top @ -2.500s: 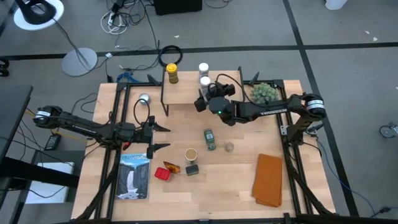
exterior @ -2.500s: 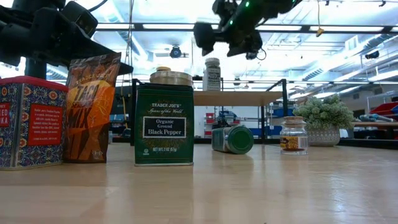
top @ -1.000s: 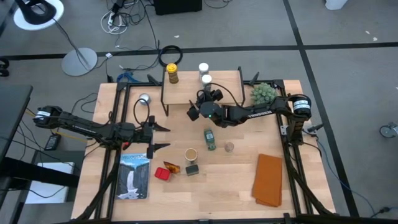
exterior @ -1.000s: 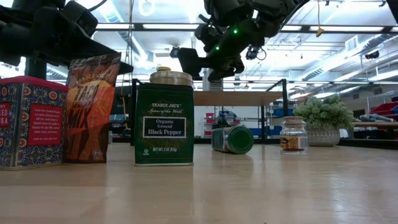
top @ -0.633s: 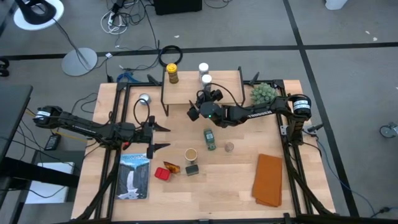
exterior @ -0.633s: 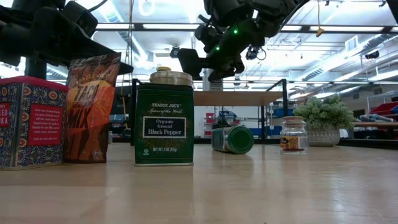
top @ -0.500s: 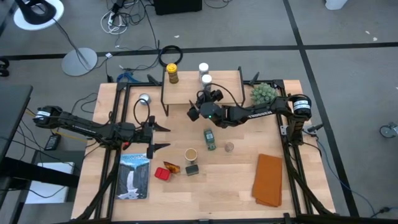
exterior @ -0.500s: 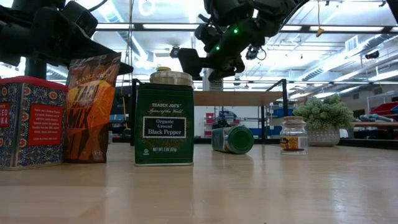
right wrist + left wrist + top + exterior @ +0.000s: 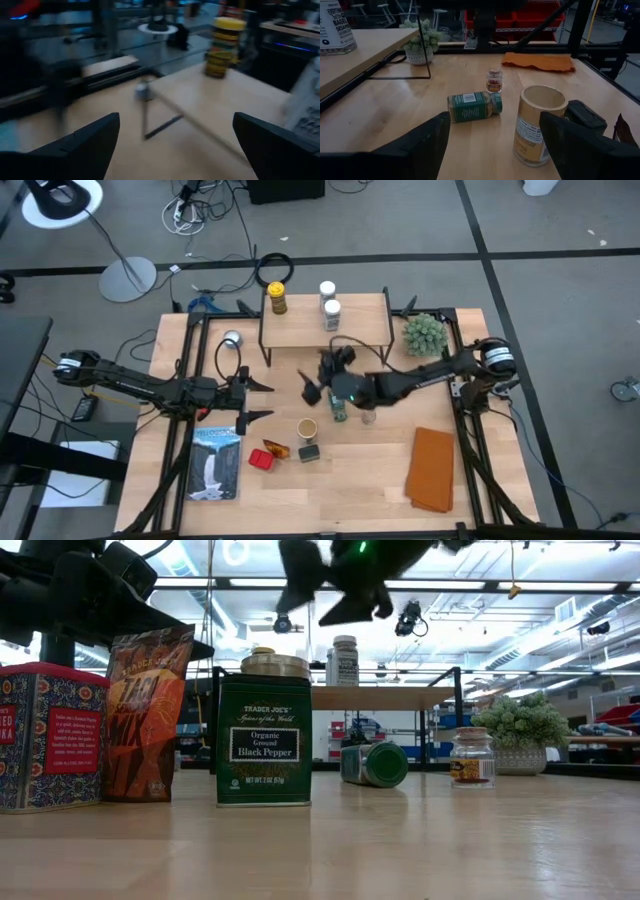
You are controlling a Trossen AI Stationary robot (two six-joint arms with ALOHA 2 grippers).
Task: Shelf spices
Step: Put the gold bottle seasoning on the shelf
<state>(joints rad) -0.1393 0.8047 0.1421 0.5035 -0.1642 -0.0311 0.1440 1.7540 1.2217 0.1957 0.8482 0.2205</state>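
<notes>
Since the previous view, the right end effector (image 9: 318, 384) has withdrawn from the shelf (image 9: 325, 321) to above the lying green-lidded jar (image 9: 337, 406), fingers apart, empty. On the desk (image 9: 380, 470), the shelf carries a yellow-lidded jar (image 9: 276, 298) and two white-lidded jars (image 9: 330, 301). Left end effector (image 9: 252, 399) waits in front of the shelf's left end, fingers apart, empty. Before the shelf stand the tan-lidded jar (image 9: 307, 428), black pepper tin (image 9: 264, 740), red tin (image 9: 262, 459), and small jar (image 9: 472, 758).
</notes>
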